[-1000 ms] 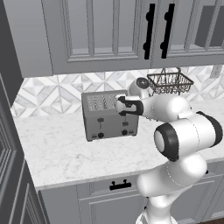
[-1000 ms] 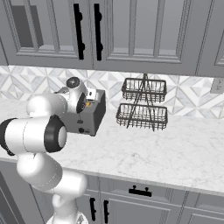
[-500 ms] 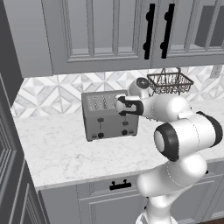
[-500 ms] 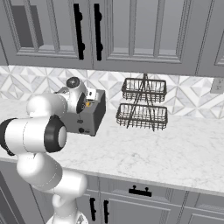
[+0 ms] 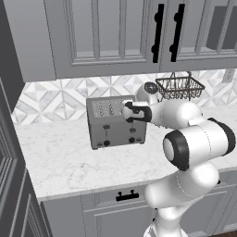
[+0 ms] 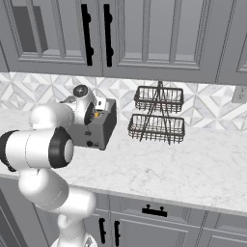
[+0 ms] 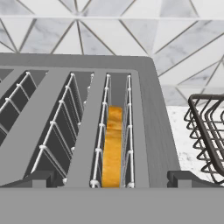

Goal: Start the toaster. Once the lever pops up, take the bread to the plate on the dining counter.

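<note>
Hovering just above the right end of the toaster [image 5: 115,122], the gripper [image 7: 112,178] points down at its slots with its jaws wide apart and nothing between them. In the hand view the two dark fingertips [image 7: 38,179] straddle the rightmost slot, where the bread [image 7: 113,146] sits edge-up between the wire guides, its orange-brown crust showing and its top below the slot's rim. The toaster stands on the marble worktop [image 5: 69,162] near the tiled backsplash [image 5: 51,99], its front carrying two black tabs and two round knobs; the rightmost lever [image 5: 132,128] sits partway down its slit. A two-tier wire rack [image 6: 157,115] stands on the worktop to the toaster's right, apart from it. Grey cabinets [image 5: 111,32] with black handles hang above.
</note>
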Motion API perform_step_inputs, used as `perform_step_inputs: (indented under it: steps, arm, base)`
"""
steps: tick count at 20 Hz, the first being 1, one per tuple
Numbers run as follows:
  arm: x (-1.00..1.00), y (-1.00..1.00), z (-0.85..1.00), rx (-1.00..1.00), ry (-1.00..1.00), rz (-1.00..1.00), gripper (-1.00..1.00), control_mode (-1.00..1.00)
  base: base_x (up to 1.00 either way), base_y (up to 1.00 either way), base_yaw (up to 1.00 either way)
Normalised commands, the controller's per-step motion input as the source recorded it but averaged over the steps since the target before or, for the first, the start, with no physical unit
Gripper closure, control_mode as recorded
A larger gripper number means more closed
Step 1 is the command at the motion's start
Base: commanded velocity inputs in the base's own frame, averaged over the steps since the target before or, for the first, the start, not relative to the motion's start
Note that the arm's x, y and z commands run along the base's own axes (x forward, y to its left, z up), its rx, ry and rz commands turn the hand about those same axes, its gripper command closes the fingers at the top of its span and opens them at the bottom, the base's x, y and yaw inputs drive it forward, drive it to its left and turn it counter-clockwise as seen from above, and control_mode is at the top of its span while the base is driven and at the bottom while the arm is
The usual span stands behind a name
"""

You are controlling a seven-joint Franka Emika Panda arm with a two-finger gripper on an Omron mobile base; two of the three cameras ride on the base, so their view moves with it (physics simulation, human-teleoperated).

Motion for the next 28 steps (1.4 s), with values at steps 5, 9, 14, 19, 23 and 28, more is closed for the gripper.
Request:
perform_step_inputs:
  steps: [5,9,14,19,23,28]
  arm:
    - [0.00,0.00,0.00,0.00,0.00,0.00,-1.00,-1.00]
    - [0.00,0.00,0.00,0.00,0.00,0.00,-1.00,-1.00]
    - [0.00,0.00,0.00,0.00,0.00,0.00,-1.00,-1.00]
    - [0.00,0.00,0.00,0.00,0.00,0.00,-1.00,-1.00]
    - [0.00,0.00,0.00,0.00,0.00,0.00,-1.00,-1.00]
    - [0.00,0.00,0.00,0.00,0.00,0.00,-1.00,-1.00]
  base:
    - [0.00,0.00,0.00]
    - [0.00,0.00,0.00]
    - [0.00,0.00,0.00]
    - [0.00,0.00,0.00]
    - [0.00,0.00,0.00]
    - [0.00,0.00,0.00]
